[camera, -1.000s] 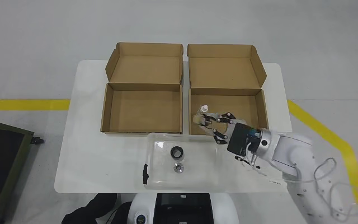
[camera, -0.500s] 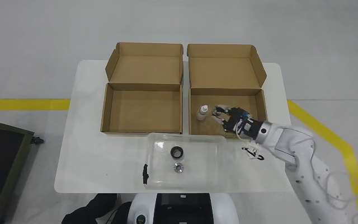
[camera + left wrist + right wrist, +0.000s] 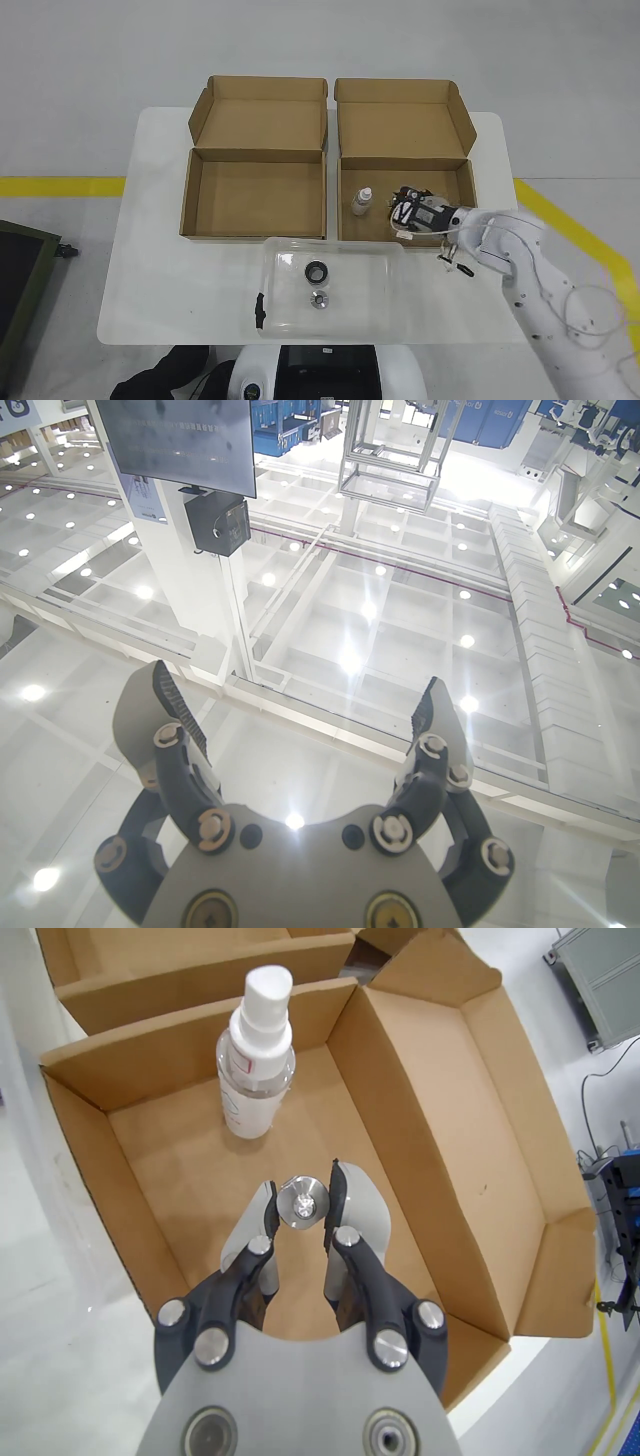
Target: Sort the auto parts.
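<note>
My right gripper (image 3: pixel 301 1202) is shut on a round silver metal part (image 3: pixel 302 1209), held over the floor of the right cardboard box (image 3: pixel 450 1138). A clear spray bottle (image 3: pixel 256 1073) with a white cap stands upright in that box, a little beyond the part. From above, the right gripper (image 3: pixel 402 211) sits inside the right box (image 3: pixel 462 195), beside the bottle (image 3: pixel 361 201). A clear plastic bin (image 3: pixel 385 300) at the table's front holds a black ring (image 3: pixel 317 271) and a small silver part (image 3: pixel 319 299). My left gripper (image 3: pixel 300 700) is open, pointing up at a ceiling.
The left cardboard box (image 3: pixel 196 200) stands open beside the right one, nothing visible inside. Both boxes have lids folded back toward the far side. The white table (image 3: pixel 160 260) has bare surface at its left and right ends.
The right gripper has carried the silver part down and sideways over the right box, beside the bottle, which stays upright.
</note>
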